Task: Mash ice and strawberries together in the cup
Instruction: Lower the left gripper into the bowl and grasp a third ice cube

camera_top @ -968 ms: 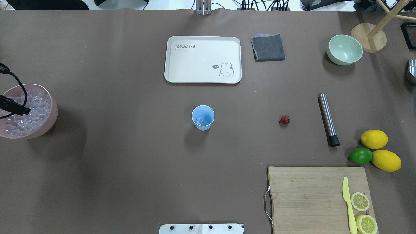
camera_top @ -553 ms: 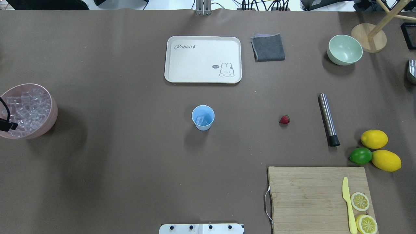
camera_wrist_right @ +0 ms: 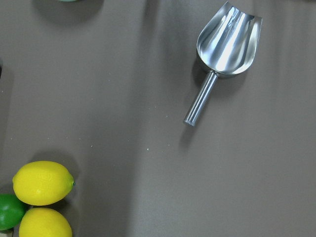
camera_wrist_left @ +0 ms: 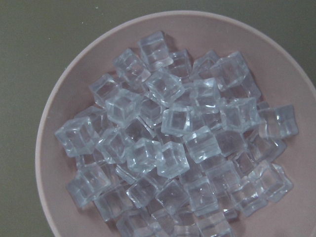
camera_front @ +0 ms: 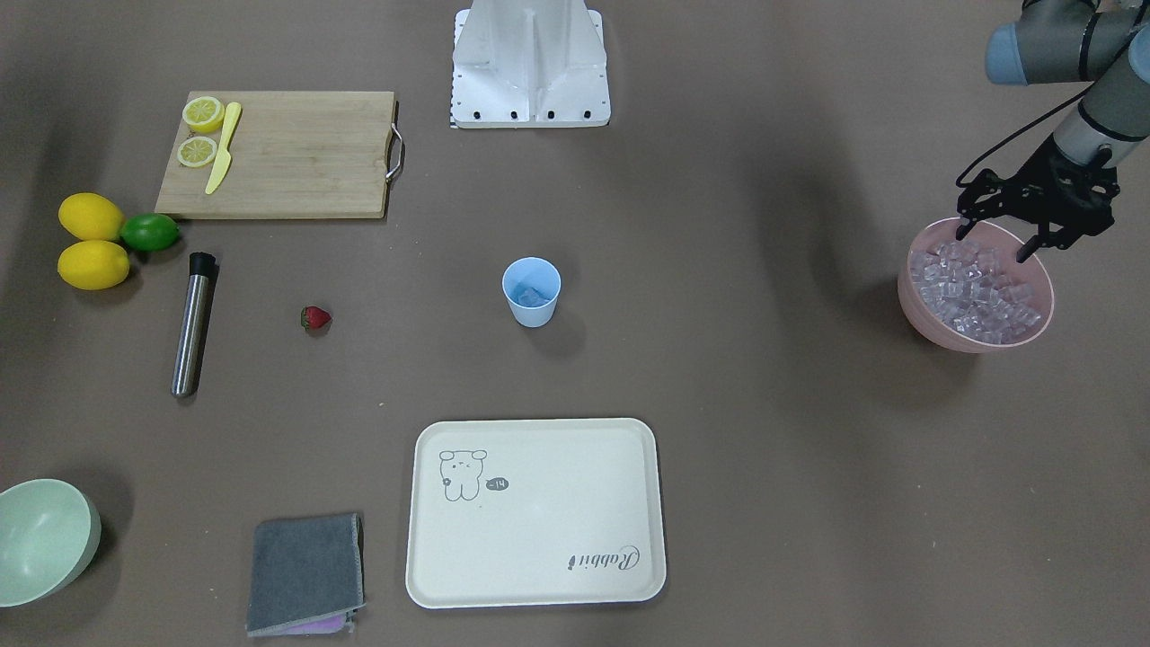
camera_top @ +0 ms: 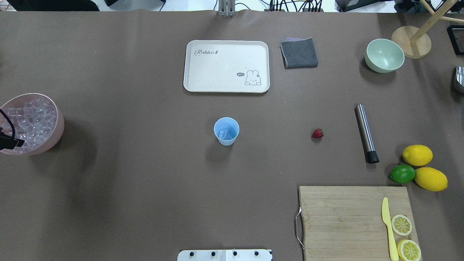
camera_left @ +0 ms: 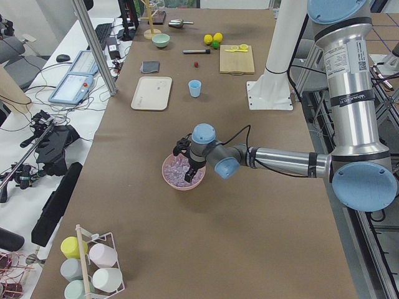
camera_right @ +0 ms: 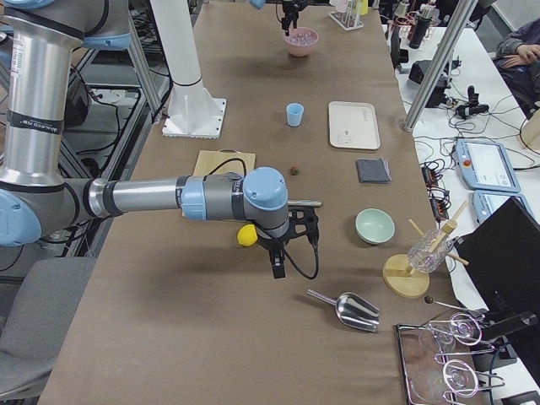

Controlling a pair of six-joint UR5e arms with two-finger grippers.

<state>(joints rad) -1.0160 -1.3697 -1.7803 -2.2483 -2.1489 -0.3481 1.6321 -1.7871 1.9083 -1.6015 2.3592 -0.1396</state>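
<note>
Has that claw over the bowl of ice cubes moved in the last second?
Yes. In the overhead view the left claw has slid from the pink bowl's middle toward its rim nearest the robot.

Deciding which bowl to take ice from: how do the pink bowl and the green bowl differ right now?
Colour: the pink bowl is pale pink, the green bowl pale green. Contents: the pink bowl is heaped with clear ice cubes; the green bowl looks empty. The left hand hangs over the pink bowl; nothing hangs over the green bowl. Both are round, upright and on the brown table.
</note>
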